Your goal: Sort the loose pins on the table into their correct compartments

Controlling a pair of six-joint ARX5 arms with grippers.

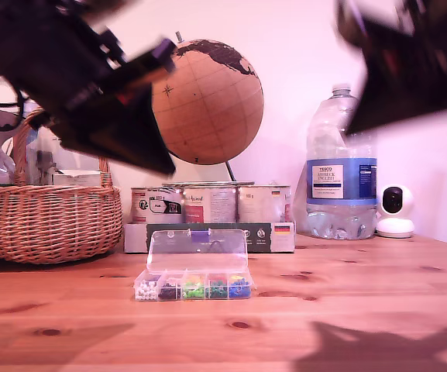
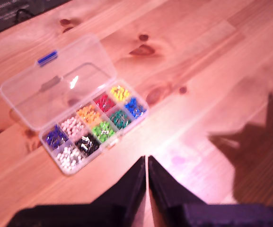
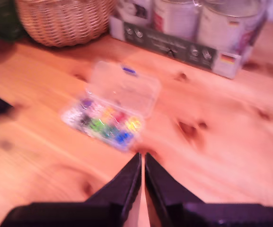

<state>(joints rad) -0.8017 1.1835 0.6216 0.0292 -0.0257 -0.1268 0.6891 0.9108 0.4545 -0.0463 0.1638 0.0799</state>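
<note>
Hovering above organiser box (image 2: pixel 86 120), both tools (image 2: pixel 147 163) (image 3: pixel 143 160) closed, empty.

Warm, pinkish light fills the room. Both arms smear with motion blur in the exterior view, throwing dark shadows on the table (image 1: pixel 378 310). The second wrist view is soft throughout. Glare glints on the box lid (image 2: pixel 74 81).

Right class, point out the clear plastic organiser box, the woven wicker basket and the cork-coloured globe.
Clear plastic organiser box (image 1: pixel 194 287): exterior view, on its row of pin compartments.
Woven wicker basket (image 1: pixel 54 223): exterior view, on its front wall.
Cork-coloured globe (image 1: pixel 211 105): exterior view, on the middle of the sphere.
</note>
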